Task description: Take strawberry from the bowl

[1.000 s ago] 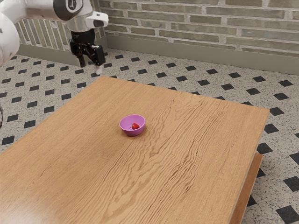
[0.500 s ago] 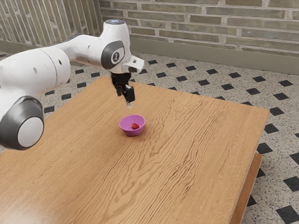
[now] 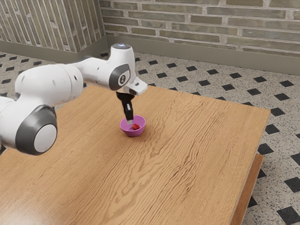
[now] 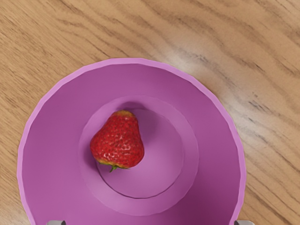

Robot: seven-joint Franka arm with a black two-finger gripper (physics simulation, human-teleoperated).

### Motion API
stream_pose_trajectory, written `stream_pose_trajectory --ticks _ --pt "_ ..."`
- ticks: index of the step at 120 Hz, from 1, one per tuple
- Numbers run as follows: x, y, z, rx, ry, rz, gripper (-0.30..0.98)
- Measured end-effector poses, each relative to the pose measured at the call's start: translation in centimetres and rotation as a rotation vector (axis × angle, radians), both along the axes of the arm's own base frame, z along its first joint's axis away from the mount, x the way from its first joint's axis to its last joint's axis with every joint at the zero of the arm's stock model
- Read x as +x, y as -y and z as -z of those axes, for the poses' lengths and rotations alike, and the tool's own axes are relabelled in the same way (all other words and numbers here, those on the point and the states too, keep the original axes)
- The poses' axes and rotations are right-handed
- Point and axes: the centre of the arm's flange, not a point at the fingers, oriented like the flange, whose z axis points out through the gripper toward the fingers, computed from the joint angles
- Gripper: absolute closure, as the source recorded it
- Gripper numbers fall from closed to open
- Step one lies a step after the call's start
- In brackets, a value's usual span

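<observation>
The strawberry (image 4: 117, 143) is held within the pink-purple bowl (image 4: 220, 159), where it is rested on the flat bottom, off centre. Its red, seeded skin is tinged yellow-green at both ends, and a short green stem is seen at the broader one. It is touched by neither of the fingers (image 3: 128, 111), which are spread wide apart, with nothing grasped between them. They are pointed downward at the bowl, and in the exterior view their pale tips are seen against the bowl's inside, near the strawberry, on its side toward the exterior view's left. Whether the tips are lowered below the rim cannot be told. The bowl is set upright on the wood-grained worktop (image 3: 187, 154), over which the white arm (image 3: 49, 89) is extended from the exterior view's left. Beyond the worktop, a pale speckled floor (image 3: 234, 75) is patterned with dark diamonds and bordered by a brick wall (image 3: 201, 28).
</observation>
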Motion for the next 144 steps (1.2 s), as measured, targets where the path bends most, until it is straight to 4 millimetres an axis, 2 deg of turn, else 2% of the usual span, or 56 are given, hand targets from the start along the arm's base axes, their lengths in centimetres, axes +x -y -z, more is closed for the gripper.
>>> stream_pose_trajectory --ticks 20,43,100,144 --pt "0.3 -0.3 1.0 -0.001 0.011 0.065 0.32" --pt "0.7 0.1 2.3 -0.013 0.019 0.129 0.36" --pt "1.3 -0.2 4.3 -0.015 0.056 0.229 0.39" --pt "1.6 0.4 5.8 -0.036 0.076 0.268 0.40"
